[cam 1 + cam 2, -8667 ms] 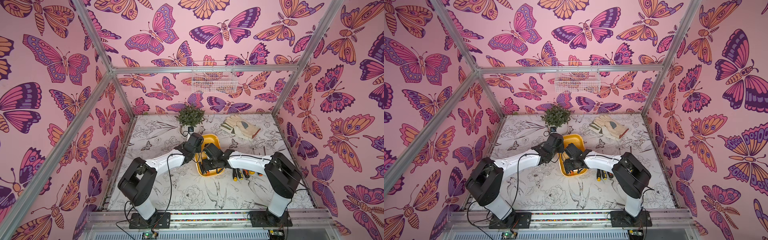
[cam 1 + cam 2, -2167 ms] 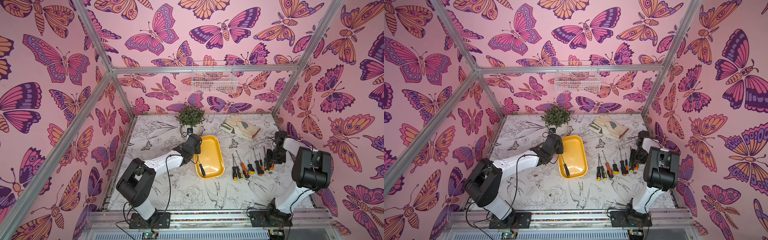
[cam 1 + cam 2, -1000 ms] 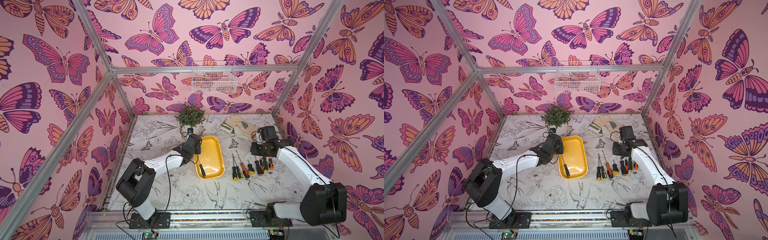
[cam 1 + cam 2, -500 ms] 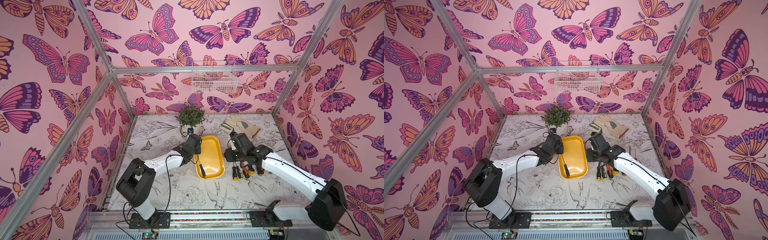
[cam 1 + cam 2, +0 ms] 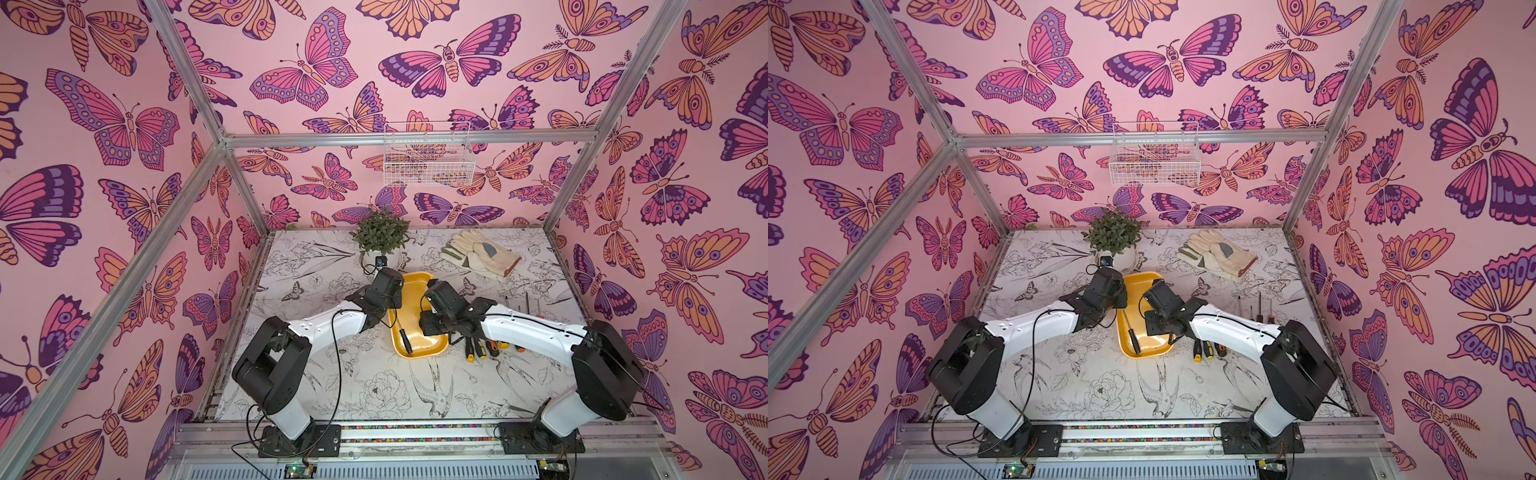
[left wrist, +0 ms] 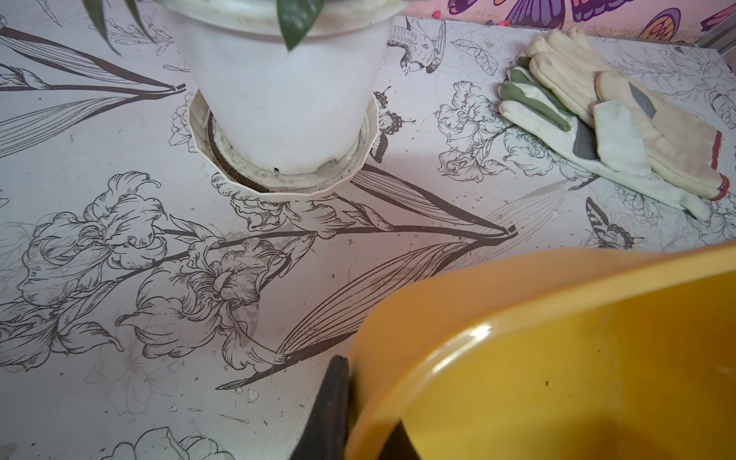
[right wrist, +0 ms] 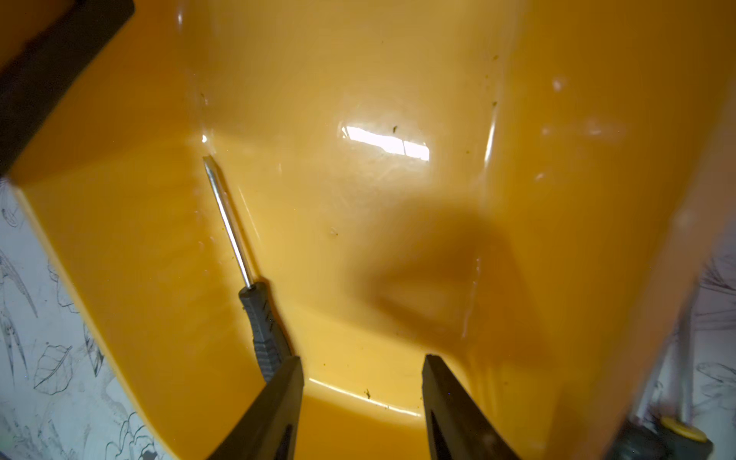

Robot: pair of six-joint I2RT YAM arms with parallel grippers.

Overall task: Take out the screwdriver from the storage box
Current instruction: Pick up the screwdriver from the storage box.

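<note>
Screwdriver (image 7: 259, 318): lying in yellow tray (image 7: 378, 239), untouched.
Right gripper (image 7: 360, 370): half open, empty, beside its handle.
Left gripper (image 6: 368, 418): pinching tray rim.
Remaining: grasp, lift out.

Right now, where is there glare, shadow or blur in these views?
Right wrist view: a bright glare on the storage box floor, a soft shadow beside it, the box's wall at the frame edge blurred, the screwdriver sharp. Left wrist view: the near box rim slightly soft, the gloves crisp. Both top views: even light, no glare.
</note>
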